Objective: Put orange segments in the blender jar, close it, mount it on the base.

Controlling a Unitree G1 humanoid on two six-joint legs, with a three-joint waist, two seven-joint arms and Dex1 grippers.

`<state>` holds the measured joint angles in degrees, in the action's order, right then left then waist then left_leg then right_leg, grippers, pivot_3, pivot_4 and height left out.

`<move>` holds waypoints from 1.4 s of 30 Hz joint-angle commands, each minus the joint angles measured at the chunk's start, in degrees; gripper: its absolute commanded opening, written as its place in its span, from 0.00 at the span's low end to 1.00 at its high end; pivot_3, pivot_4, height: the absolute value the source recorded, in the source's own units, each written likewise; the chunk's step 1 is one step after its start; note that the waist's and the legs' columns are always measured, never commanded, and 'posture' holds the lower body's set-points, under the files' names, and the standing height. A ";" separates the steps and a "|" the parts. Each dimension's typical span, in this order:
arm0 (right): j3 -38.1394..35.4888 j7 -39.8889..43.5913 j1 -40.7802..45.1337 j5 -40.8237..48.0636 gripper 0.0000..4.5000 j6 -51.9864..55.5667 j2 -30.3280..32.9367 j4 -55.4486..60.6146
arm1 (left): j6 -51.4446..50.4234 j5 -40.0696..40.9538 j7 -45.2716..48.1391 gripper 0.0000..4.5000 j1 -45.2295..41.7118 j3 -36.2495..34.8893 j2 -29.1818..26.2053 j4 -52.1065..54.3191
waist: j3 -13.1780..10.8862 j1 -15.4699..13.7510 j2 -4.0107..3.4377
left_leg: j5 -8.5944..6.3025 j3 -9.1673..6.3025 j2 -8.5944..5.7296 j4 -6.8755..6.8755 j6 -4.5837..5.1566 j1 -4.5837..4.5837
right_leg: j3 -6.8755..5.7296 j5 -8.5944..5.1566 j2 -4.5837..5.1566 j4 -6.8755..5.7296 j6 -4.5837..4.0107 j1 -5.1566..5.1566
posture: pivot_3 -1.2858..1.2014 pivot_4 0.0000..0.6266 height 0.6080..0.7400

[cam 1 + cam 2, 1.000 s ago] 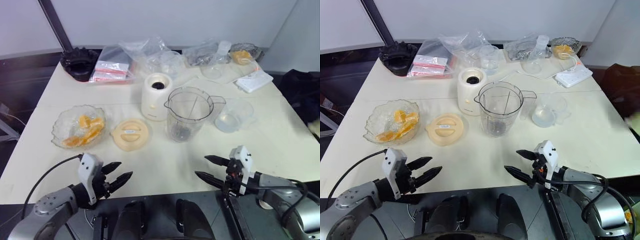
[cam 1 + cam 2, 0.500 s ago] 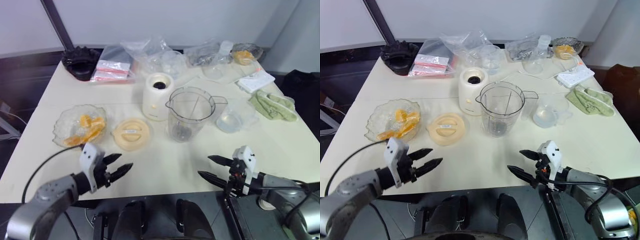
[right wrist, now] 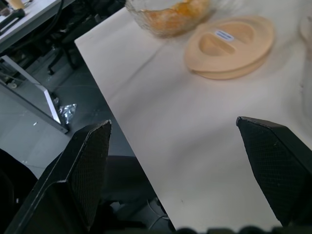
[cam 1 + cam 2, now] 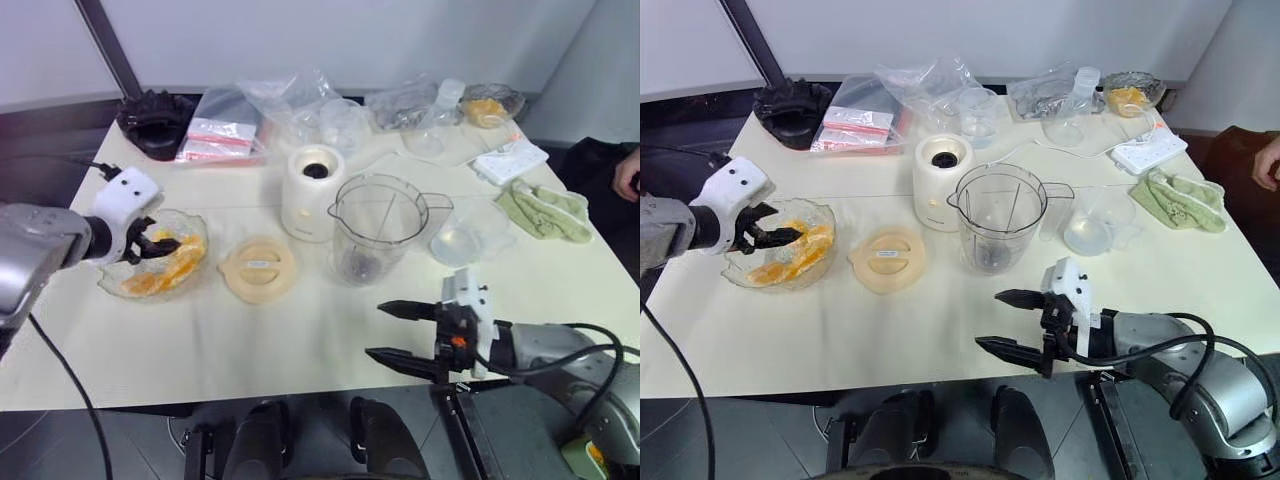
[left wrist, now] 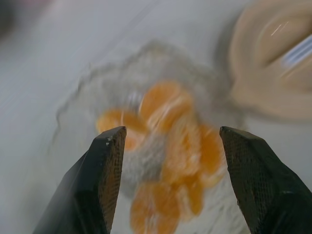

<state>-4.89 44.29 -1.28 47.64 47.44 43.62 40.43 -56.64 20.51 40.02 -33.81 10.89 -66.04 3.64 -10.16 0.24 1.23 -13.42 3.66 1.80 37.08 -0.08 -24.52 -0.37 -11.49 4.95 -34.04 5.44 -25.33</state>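
Orange segments (image 4: 790, 255) lie in a glass bowl (image 4: 740, 272); the left gripper (image 4: 768, 236) hangs spread over them, empty. Right gripper (image 4: 1008, 322) gapes wide near the table (image 4: 890, 330) edge.

Light was even, bright, soft shadows on table (image 4: 300, 330). Left wrist view was motion-blurred; orange segments (image 5: 175, 146) smeared, out of focus.

Orange segments (image 5: 170, 141) and glass bowl (image 5: 87, 97) blurred in the left wrist view.
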 commanded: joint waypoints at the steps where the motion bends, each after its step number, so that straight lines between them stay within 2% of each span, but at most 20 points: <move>1: -0.07 -1.23 1.50 2.24 0.95 0.64 0.12 3.02 | 3.36 -7.06 2.13 0.71 -4.16 4.80 1.32 -6.58 | -0.11 -0.14 0.26 | 0.00 0.01 0.02 0.04 0.00 -0.01 | 0.00 0.01 -0.01 -0.01 -0.01 -0.01 | 0.52 0.24 1.00; 8: 0.23 -2.43 2.26 1.59 0.95 1.50 1.22 2.56 | 13.09 -20.08 8.86 0.71 -10.77 15.78 7.44 -20.43 | -0.12 -1.03 0.41 | 0.00 0.07 0.03 0.22 0.00 -0.03 | 0.01 0.06 0.06 -0.04 -0.09 0.02 | 0.52 0.24 1.00; 17: -1.43 -3.47 0.10 1.46 0.95 1.18 2.50 3.04 | 15.94 -26.44 11.45 0.71 -12.98 15.23 13.60 -27.63 | -0.10 -1.01 0.45 | 0.01 0.04 0.03 0.30 0.02 -0.09 | 0.01 0.07 0.05 -0.11 -0.08 0.01 | 0.52 0.24 1.00; 22: -1.58 -3.74 0.11 1.46 0.95 0.92 2.80 2.88 | 15.12 -27.63 13.44 0.71 -13.82 13.75 14.72 -26.40 | -0.10 -1.06 0.45 | 0.01 -0.01 0.04 0.50 0.03 -0.09 | 0.01 0.07 0.05 -0.22 -0.07 0.08 | 0.52 0.24 1.00; 33: -0.73 -3.22 -0.77 0.20 0.95 -0.38 2.62 1.99 | 7.47 -27.02 17.46 0.71 -14.54 10.31 14.80 -16.66 | -0.10 -0.98 0.46 | -0.09 -0.15 0.02 0.97 0.20 -0.37 | -0.01 0.09 0.04 -0.31 -0.08 0.09 | 0.52 0.24 1.00; 42: -1.20 -3.24 -1.40 0.20 0.95 -0.28 2.85 2.30 | 9.43 -29.00 14.63 0.71 -12.16 10.85 16.58 -20.03 | -0.10 -0.96 0.46 | -0.08 -0.20 0.04 1.01 0.20 -0.37 | -0.01 0.09 -0.06 -0.50 -0.07 0.02 | 0.52 0.24 1.00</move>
<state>-5.00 40.80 -2.54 47.49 47.95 46.05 41.47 -47.90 -7.91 55.49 -45.67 23.12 -49.48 -16.65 -10.26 -0.73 1.69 -13.50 3.45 1.84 38.12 0.12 -24.88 -0.38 -11.41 4.88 -34.56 5.37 -25.31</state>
